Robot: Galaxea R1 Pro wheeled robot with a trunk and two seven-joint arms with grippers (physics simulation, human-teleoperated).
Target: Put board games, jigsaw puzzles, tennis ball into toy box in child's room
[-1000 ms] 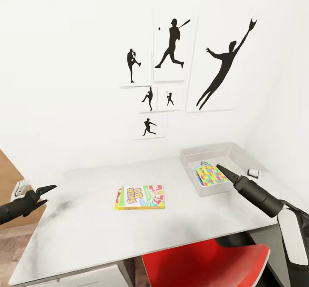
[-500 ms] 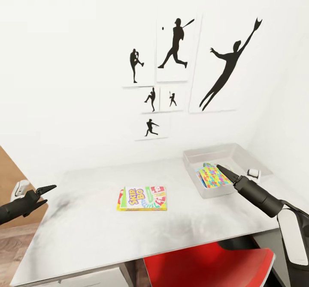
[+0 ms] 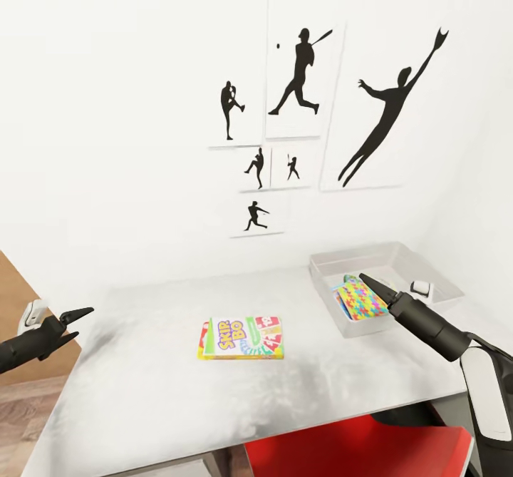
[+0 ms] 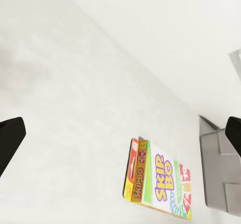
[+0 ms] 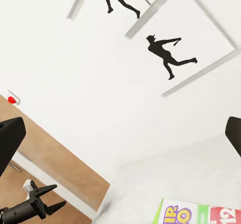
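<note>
Rightward drifts the whole view, camera moving; nothing on the desk (image 3: 142,391) shifted. Skip-Bo game (image 3: 241,338) lies flat mid-desk, well left of the grey bin (image 3: 434,267) holding puzzles (image 3: 362,300). Light, stiff, slick: pinch an edge. Both grippers, left (image 3: 75,322) and right (image 3: 369,281), spread empty.

A green-edged Skip-Bo game (image 3: 241,338) lies flat at the centre of the white bench (image 3: 142,391), while a jigsaw (image 3: 362,299) leans tilted inside the grey toy box (image 3: 385,257) at right.
</note>
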